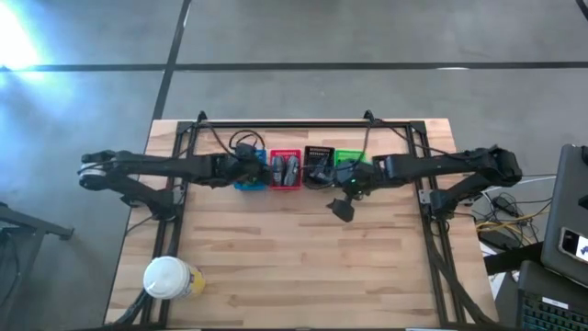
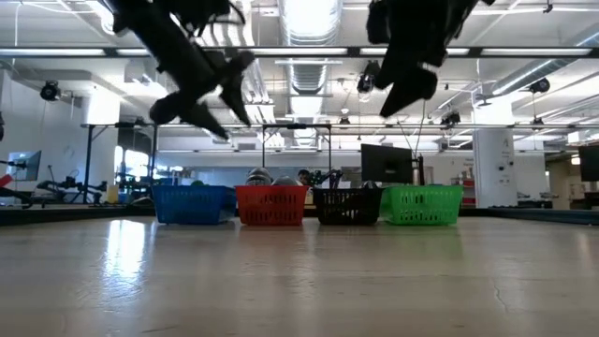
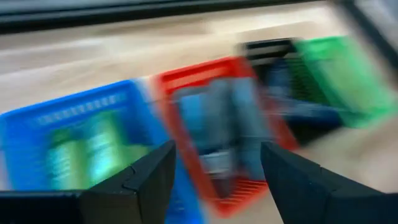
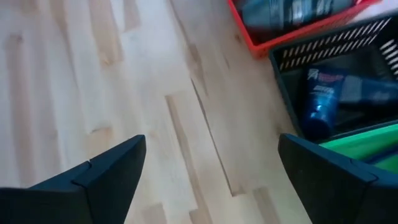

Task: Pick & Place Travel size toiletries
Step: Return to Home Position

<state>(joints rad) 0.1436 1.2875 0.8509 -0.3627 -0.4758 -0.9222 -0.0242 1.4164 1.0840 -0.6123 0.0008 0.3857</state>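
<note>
Currently I am hovering the left pincer (image 3: pixel 217 149) above the blue basket (image 2: pixel 194 204), the right pincer (image 4: pixel 211 142) over the worktop (image 1: pixel 276 262), both released, empty; sorting seems done, homing is next.

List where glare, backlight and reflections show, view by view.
High view: white glare washes the floor at upper left, off the table. Low view: ceiling lights turn the left gripper and right gripper, both above the baskets, into silhouettes; the table carries a pale sheen. Right wrist view: even light on the table, no glare.
</note>
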